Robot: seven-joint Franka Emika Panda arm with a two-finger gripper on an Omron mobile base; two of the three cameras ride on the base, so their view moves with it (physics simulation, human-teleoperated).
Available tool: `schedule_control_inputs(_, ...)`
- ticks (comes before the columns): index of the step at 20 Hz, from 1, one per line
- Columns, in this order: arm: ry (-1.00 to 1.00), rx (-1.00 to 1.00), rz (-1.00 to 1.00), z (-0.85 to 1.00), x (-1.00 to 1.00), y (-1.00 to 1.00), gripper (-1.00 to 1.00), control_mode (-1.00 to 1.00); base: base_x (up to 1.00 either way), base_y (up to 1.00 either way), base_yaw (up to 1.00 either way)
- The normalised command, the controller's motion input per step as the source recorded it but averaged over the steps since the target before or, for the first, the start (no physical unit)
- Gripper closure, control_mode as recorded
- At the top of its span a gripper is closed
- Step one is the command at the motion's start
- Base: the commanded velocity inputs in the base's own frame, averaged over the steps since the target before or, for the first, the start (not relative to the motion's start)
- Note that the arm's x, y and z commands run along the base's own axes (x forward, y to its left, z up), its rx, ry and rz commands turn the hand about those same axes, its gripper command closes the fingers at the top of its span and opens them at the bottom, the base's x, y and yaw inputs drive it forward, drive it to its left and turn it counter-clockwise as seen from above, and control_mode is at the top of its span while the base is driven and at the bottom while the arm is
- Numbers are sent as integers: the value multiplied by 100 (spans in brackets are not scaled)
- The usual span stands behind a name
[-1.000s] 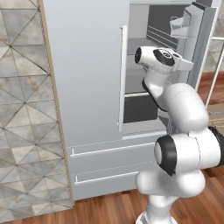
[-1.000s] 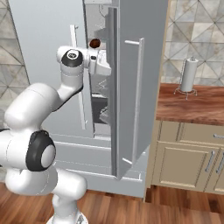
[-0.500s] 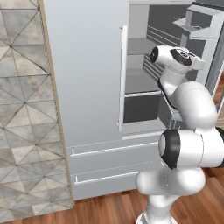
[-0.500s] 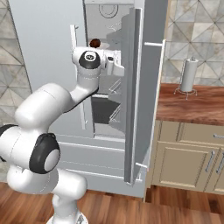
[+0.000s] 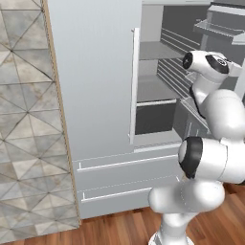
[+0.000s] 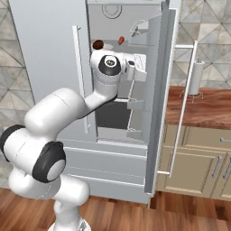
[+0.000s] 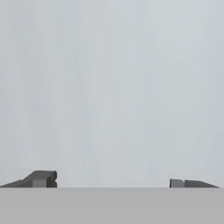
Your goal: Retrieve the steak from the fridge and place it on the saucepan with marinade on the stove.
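The fridge point(image 6: 45, 54) point(image 5: 91, 95) stands with its left door closed and its right door point(image 6: 162, 90) swung wide. The steak point(image 6: 98, 44), a dark red lump, lies on an upper shelf at the left of the interior. My gripper point(image 6: 140, 71) is inside the fridge, below and right of the steak and apart from it, close to the open door's inner side. In the hand view my gripper point(image 7: 113, 181) is open, its tips far apart with nothing between them, facing a flat pale grey surface. The saucepan, marinade and stove are out of view.
A small reddish item point(image 6: 121, 39) sits on the same shelf right of the steak. Door bins point(image 6: 135, 103) line the open door. A paper towel roll point(image 6: 195, 76) stands on the wooden counter point(image 6: 203, 108) right of the fridge. A tiled wall point(image 5: 24, 119) lies left.
The right fridge door has swung further open. My hand has moved right, deeper across the fridge opening toward that door.
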Motion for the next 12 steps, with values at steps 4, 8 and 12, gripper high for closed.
schedule_control_inputs(4,0,0,0,0,-14,-55,-100,-100,0,0,0)
schedule_control_inputs(8,0,0,0,0,-9,-52,-100,-100,0,0,0)
schedule_control_inputs(12,0,0,0,0,0,-33,-100,-100,0,0,0)
